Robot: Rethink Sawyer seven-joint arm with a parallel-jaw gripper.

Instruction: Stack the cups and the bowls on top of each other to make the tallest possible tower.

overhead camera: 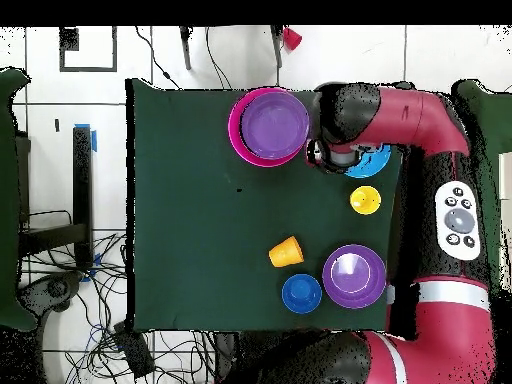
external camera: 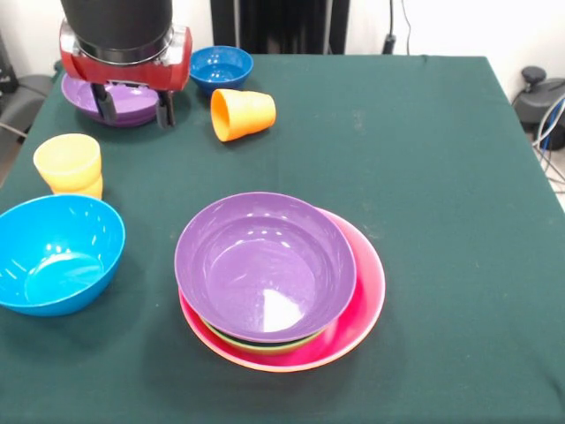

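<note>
The tower [external camera: 281, 283] sits on the green bench [external camera: 424, 177] at about six o'clock from the middle of the front view: a purple bowl [external camera: 265, 265] nested over a green bowl [external camera: 265, 344], of which only a sliver of rim shows, inside a large pink bowl [external camera: 357, 309]. Loose pieces ring the ten-to-eleven o'clock side: a light blue bowl [external camera: 57, 252] at nine, a yellow cup [external camera: 69, 163] upright just beyond it and possibly sitting in a second one, an orange cup [external camera: 241, 113] tipped on its side at eleven, a small dark blue bowl [external camera: 221, 66] near twelve, and a second purple bowl [external camera: 124, 99] at the far ten o'clock corner. All of these look like thin, glossy, rigid plastic, so I judge them light, unlikely to break, but slick and prone to skate or tip when nudged. The bowls are best pinched across the rim wall; the fallen cup is best taken across its tapered side near the mouth. The tool [external camera: 135, 110] hangs high above the gap between the tower and the light blue bowl, its two dark fingers [external camera: 106, 104] spread apart with clear space between them, and it holds nothing.
</note>
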